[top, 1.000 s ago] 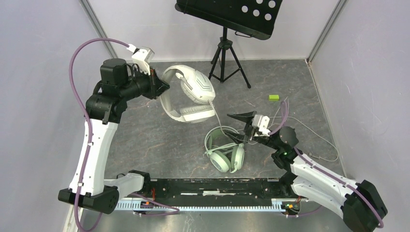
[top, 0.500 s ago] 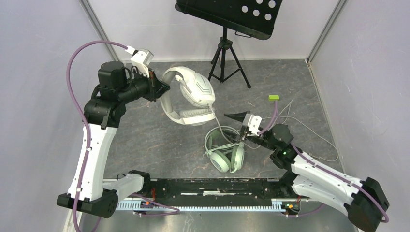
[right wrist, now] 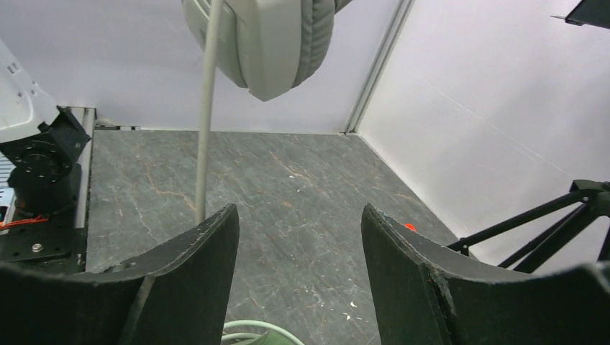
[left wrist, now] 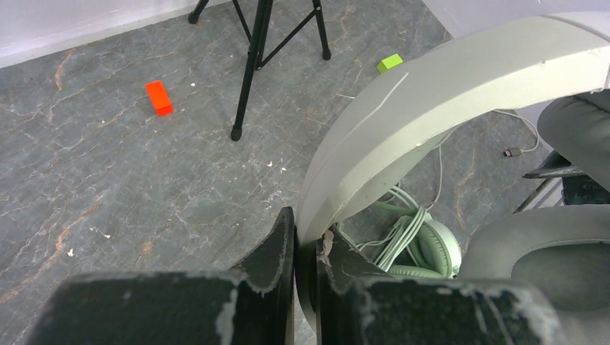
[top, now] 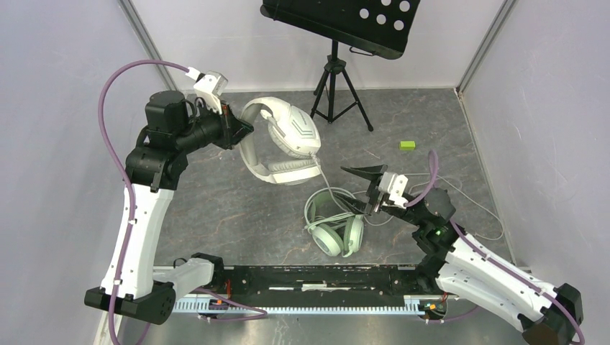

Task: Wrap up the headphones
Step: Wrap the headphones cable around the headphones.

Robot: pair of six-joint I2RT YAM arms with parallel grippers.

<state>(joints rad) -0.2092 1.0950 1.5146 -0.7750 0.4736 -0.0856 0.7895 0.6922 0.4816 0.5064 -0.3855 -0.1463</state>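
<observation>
Clamping down hard, the left gripper point(top: 241, 129) is shut on the headband of the white-grey headset point(top: 288, 140) and holds it up off the desk point(top: 216, 201) at the far left of centre. The left wrist view shows it best: both black fingers point(left wrist: 284, 237) are pinched tight on the pale band point(left wrist: 446, 93), with a grey cushion hanging at the right edge.

Over on the right, the right gripper point(top: 357, 189) is wide open with nothing between its fingers. It hovers just right of the mint-green headset point(top: 337, 230), which lies flat on the desk near centre, its cable looped around it. From the right wrist camera, an earcup of the white-grey headset point(right wrist: 273, 43) hangs above the spread fingers point(right wrist: 208, 251), and its thin pale cable point(right wrist: 205, 108) drops straight down just beside the left finger. Whether they touch is hard to tell.

Far back stands a black music stand point(top: 338, 79) on its tripod. A small green block point(top: 408, 144) sits on the far right of the desk, an orange block point(left wrist: 159, 98) lies left of the tripod, and a loose grey cable point(top: 475, 201) trails along the right side.
</observation>
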